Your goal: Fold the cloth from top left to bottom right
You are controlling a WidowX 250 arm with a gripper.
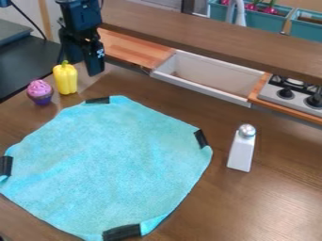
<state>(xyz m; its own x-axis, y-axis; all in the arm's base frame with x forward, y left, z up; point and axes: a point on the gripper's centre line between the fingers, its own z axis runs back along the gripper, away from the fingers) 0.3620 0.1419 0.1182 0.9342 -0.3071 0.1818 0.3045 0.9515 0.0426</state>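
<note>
Brown wood table (280,188), cloth work. Turquoise cloth (110,164) lies spread out on the near left part, unfolded, edges a bit wavy. Dark wooden ledge (207,35) runs across the far side; in front of it, a pale sink (201,90) far center and a stove (292,98) with black knobs far right. Black gripper (84,66) hangs far left, beyond the cloth and just by the pepper — fingers moderately apart, nothing held between them, not on the cloth. Whitish shaker (241,153) with a round silvery top stands upright right of the cloth, apart from it. Yellow pepper (65,79) upright far left; pink-and-purple cupcake (40,92) left of it, close by. Smallest: black strips on the cloth edge — far (97,100), right (200,138), left (5,165), near (121,232).
</note>
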